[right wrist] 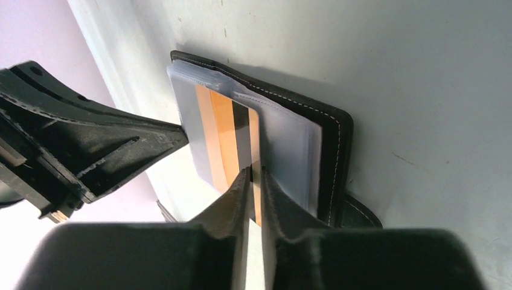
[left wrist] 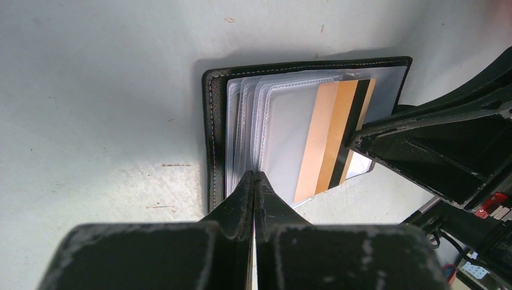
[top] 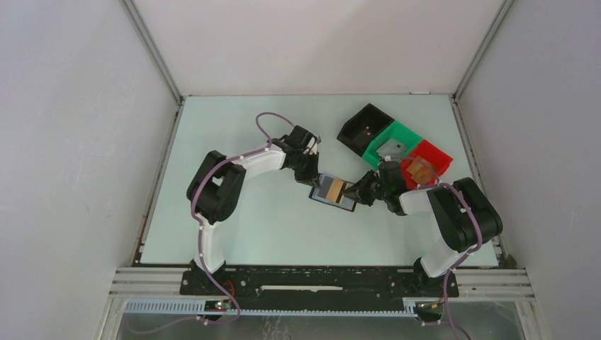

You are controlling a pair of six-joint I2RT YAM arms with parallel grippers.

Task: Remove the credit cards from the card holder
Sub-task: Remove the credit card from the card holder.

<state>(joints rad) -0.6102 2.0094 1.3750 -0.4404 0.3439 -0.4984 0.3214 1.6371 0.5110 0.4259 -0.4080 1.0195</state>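
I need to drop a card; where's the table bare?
Bare table: in front of the card holder toward the near edge, and the far-left corner. Crowded: around the card holder, where left tool and right tool meet, and the bins.

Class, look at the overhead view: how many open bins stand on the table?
3, in a row at the far right: the black bin leftmost, the green bin in the middle, the red bin rightmost. None appears hidden.
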